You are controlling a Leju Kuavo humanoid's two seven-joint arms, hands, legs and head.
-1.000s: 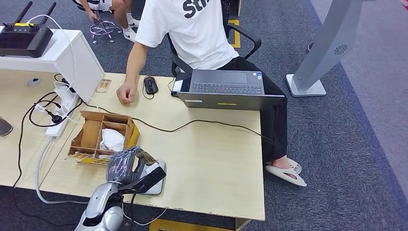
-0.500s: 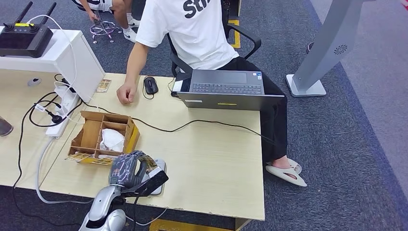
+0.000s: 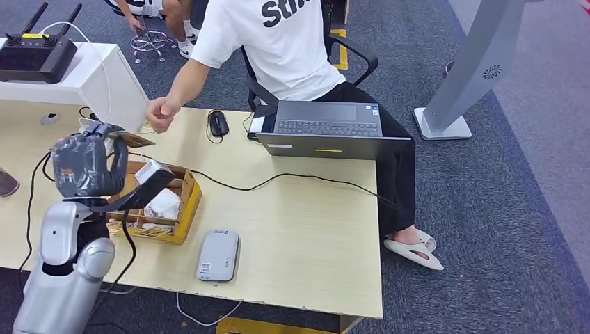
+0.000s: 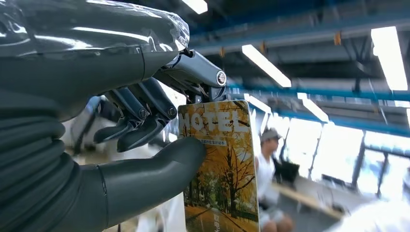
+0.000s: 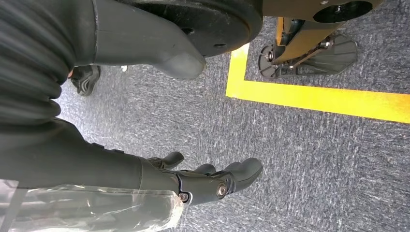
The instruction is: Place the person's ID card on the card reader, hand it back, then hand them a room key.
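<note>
So I've got the left hand (image 3: 82, 165) up off the bench (image 3: 306, 229), raised toward the person (image 3: 278, 42) sitting across from me. It's pinching a card (image 4: 220, 166) between the thumb and the fingers, and from the left wrist camera I can read "HOTEL" across the top over a picture of yellow autumn trees. That looks like the room key to me, not an ID, though I can only see the one face of it, so don't quote me.

The person's hand (image 3: 161, 113) is lifted off the bench and hanging just beside my card, fingers curled, not touching it yet as far as I can make out from the head camera.

The card reader (image 3: 218, 255) sits near my edge of the bench with nothing on it. If the card really is the key, then the ID part, scan and return, looks done and I'm on the last step: the handover. What's left is getting the card into their fingers and letting go.

The cardboard box (image 3: 149, 205) with its dividers sits right below my arm. Right hand (image 5: 212, 181) is hanging down over the carpet, fingers loosely extended, holding nothing.
</note>
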